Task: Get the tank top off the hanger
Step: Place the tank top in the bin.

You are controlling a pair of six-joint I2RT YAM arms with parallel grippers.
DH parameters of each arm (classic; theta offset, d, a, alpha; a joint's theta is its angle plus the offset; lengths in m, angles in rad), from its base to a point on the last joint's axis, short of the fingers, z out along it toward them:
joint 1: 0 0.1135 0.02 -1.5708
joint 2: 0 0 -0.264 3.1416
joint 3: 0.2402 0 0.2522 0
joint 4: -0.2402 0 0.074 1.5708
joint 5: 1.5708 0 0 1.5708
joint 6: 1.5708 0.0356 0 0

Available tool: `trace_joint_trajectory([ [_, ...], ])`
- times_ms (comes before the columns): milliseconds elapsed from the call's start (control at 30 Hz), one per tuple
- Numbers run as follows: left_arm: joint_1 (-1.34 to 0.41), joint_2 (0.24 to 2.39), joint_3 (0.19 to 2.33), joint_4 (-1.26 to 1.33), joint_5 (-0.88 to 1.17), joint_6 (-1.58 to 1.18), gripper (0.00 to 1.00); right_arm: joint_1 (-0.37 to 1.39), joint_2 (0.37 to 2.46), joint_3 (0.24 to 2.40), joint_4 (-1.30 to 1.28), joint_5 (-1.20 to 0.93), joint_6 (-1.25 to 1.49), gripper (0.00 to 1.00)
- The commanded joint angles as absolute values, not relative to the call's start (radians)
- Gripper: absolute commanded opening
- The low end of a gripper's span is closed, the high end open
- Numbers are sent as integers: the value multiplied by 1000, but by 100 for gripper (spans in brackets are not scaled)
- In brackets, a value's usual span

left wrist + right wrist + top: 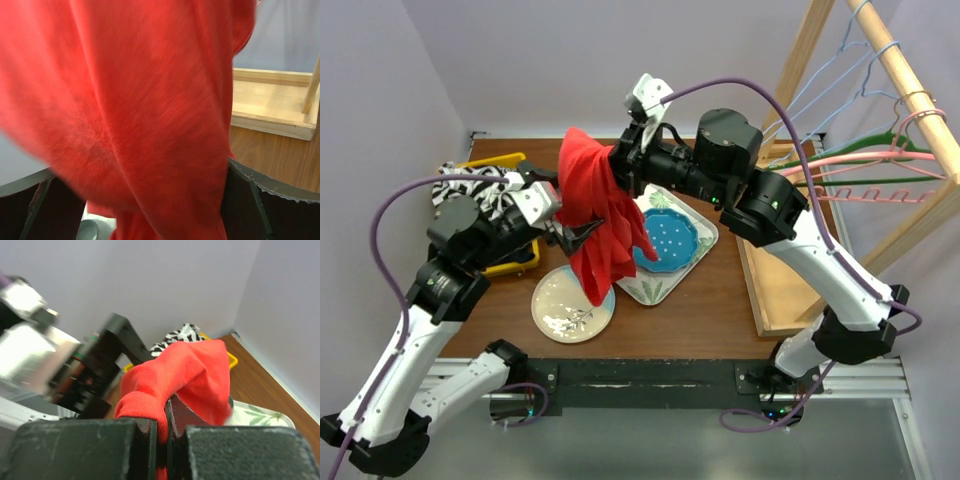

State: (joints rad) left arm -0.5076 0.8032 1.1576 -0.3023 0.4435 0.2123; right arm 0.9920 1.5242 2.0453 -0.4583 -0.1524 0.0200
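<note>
— Above the tray (712, 245), what hangs there?
— Red top (605, 225), off the bench (720, 310), bunched into one long drape. Its upper end sits up and left of the tray. In the overhead view its lower end covers the tray's left edge and part of the blue plate (672, 240) lying in the tray
— Who has it?
— Right pincer (618, 157), up left of the tray. Its fingers (235, 455) are pressed together on a fold of the red cloth. The wrist view shows cloth squeezed into the gap and humped over the tips
— And the left pincer (563, 207)?
— Spread wide, left of the tray, about halfway down the drape. In its wrist view the cloth falls between the two fingers (250, 200) and fills most of the picture. Whether the pads touch the cloth, I cannot tell
— Any hanger inside the cloth?
— Cannot tell; the folds hide it. Hangers (860, 158), pink, green and pale blue, hang on a wooden rack (910, 85) right of the tray
— What else is on the bench?
— Cream plate (560, 312) just left of the tray's near corner. Yellow bin (505, 160) further left, holding a zebra-print cloth (470, 185)
</note>
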Motion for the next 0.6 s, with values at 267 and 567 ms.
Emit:
trace_joint_trajectory([
  [267, -514, 812, 985, 97, 611, 55, 14, 994, 1391, 1736, -101, -259, 176, 0],
  [567, -512, 778, 1040, -107, -151, 155, 0, 994, 1200, 1507, -161, -77, 224, 79],
])
